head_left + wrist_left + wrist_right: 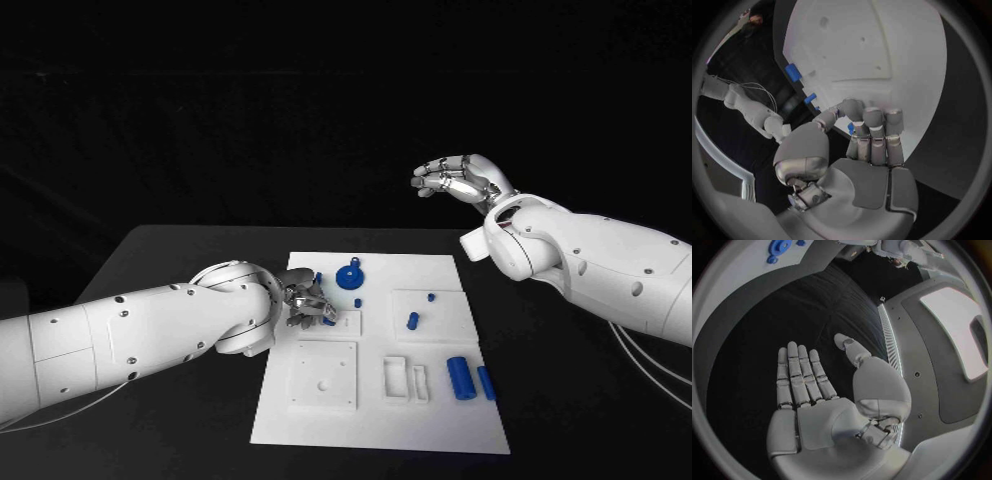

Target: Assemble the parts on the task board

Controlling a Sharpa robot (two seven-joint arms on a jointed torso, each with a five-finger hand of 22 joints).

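The white task board (382, 420) lies in the middle of the table. My left hand (306, 300) is at the board's left edge with its fingers curled in. A small blue part (851, 129) shows between the thumb and fingers, and it looks pinched there. A blue round part with a knob (351, 277) stands near the board's far edge. Two blue cylinders (462, 377) lie side by side at the right, and small blue pieces (413, 321) lie mid-board. My right hand (459, 180) is raised beyond the table's far right side, fingers apart (804, 380), holding nothing.
A square raised plate (325, 375) and two narrow frames (404, 378) sit on the board's near half. Black table (159, 270) surrounds the board on all sides. The blue round part (779, 247) also appears far from the right hand.
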